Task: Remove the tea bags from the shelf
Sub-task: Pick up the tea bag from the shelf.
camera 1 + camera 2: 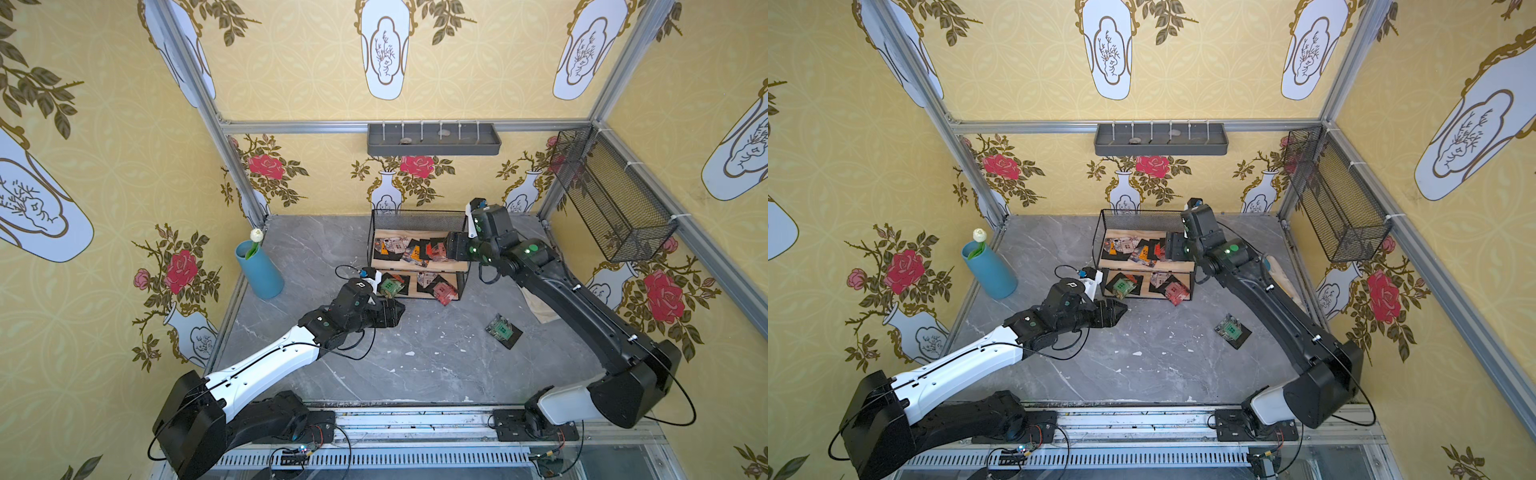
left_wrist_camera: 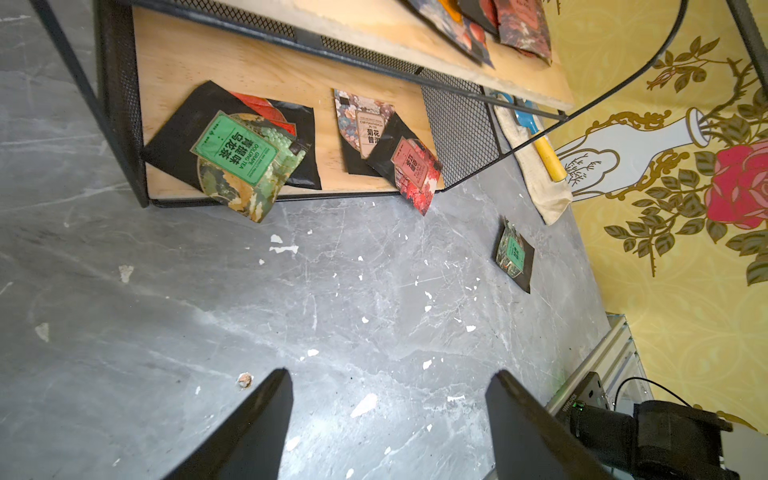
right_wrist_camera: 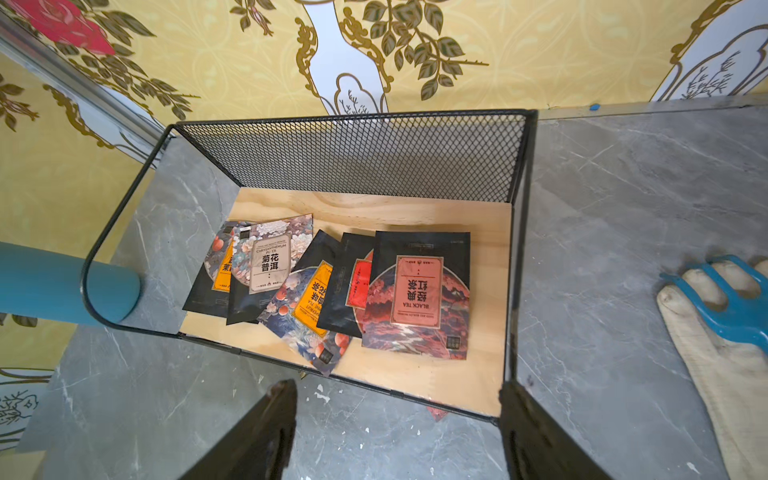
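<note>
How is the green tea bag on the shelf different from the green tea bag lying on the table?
The shelf tea bag rests on the lower board of the shelf, poking over its front edge; the table tea bag lies on the grey table, off the shelf. The shelf tea bag overlaps another bag; the table tea bag lies apart from the others. Both have green labels.

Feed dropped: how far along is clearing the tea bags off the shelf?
Done: one green tea bag lies on the table. In hand: nothing; left pincer and right pincer are open, empty. Left: several bags on the upper board, several on the lower board.
</note>
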`<action>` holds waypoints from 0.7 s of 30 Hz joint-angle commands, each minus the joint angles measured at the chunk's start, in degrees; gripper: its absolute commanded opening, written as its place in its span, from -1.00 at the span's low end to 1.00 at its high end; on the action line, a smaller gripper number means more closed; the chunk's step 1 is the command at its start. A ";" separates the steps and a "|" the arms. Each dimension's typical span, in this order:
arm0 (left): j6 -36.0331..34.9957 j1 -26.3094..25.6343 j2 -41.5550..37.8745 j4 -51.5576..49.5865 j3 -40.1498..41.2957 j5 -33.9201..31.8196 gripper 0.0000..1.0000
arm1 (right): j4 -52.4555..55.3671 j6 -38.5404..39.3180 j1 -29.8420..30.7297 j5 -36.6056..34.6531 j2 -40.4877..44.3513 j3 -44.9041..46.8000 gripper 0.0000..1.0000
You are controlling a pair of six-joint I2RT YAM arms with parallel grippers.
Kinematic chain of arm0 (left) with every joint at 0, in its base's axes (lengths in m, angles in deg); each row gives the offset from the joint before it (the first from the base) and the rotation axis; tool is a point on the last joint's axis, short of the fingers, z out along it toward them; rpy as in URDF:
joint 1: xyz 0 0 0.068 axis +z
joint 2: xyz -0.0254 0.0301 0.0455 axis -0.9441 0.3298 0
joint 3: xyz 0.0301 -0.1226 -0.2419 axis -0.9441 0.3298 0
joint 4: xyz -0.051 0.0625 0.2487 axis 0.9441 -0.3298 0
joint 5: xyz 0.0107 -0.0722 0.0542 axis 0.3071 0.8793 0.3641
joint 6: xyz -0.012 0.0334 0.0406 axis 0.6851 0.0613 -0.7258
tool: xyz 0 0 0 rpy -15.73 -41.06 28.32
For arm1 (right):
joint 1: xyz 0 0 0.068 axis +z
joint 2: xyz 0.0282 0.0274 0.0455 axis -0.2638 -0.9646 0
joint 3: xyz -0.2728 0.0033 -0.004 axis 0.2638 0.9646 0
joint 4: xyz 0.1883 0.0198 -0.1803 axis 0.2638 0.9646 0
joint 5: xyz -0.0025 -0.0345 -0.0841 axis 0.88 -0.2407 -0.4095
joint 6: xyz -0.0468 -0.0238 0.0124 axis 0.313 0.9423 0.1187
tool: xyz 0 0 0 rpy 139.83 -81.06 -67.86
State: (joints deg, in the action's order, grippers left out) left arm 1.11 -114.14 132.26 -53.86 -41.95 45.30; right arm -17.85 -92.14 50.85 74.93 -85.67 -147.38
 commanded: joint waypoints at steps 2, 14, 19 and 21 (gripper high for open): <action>-0.91 0.07 -0.61 -0.96 0.02 0.43 0.65 | 4.92 2.10 -0.26 1.83 -5.93 -7.38 0.60; -1.79 0.07 -1.25 -1.69 0.72 -0.01 0.66 | 12.29 3.12 -1.32 1.02 -20.01 -21.38 0.72; -2.11 0.07 -1.73 -1.77 0.88 -0.26 0.66 | 13.06 3.31 -1.36 -0.12 -23.15 -22.76 0.73; -2.14 0.07 -1.82 -1.77 1.00 -0.46 0.66 | 13.51 3.26 -1.29 -1.07 -24.03 -23.00 0.73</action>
State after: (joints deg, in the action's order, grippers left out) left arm -0.04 -114.14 130.64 -55.87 -41.32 45.26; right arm -6.20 -89.34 49.41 75.78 -109.01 -169.68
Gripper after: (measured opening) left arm 0.829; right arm 0.867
